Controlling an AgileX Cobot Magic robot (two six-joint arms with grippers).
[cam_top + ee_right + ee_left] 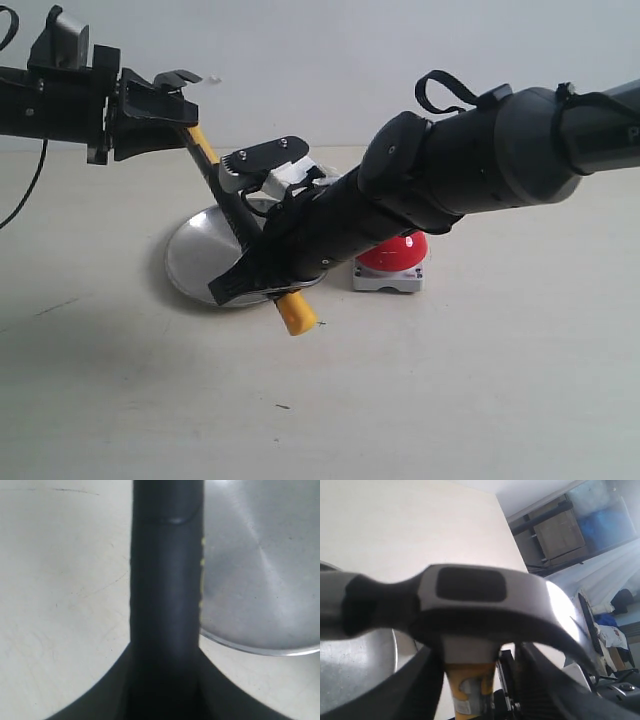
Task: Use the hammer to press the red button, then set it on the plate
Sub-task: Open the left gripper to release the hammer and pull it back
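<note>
The hammer [203,143] slants in the air from upper left down to its yellow end cap over the plate's front rim. My right gripper [228,225] is shut on the black handle [165,580], and its fingers press both sides [165,680]. My left gripper [185,105] stands open around the yellow neck just under the dark head [470,587]. Light shows on both sides of the neck between its fingers [470,690]. The silver plate [195,255] lies on the table under the hammer, also seen as plate [260,570] and plate [355,670]. The red button [400,250] sits right of the plate, partly hidden by my right arm.
My right arm [480,150] reaches across the middle from the upper right, above the button. A black cable [30,185] hangs at the far left. Pale tabletop [450,390] stretches in front. Shelving and clutter [560,535] stand past the end of a white wall.
</note>
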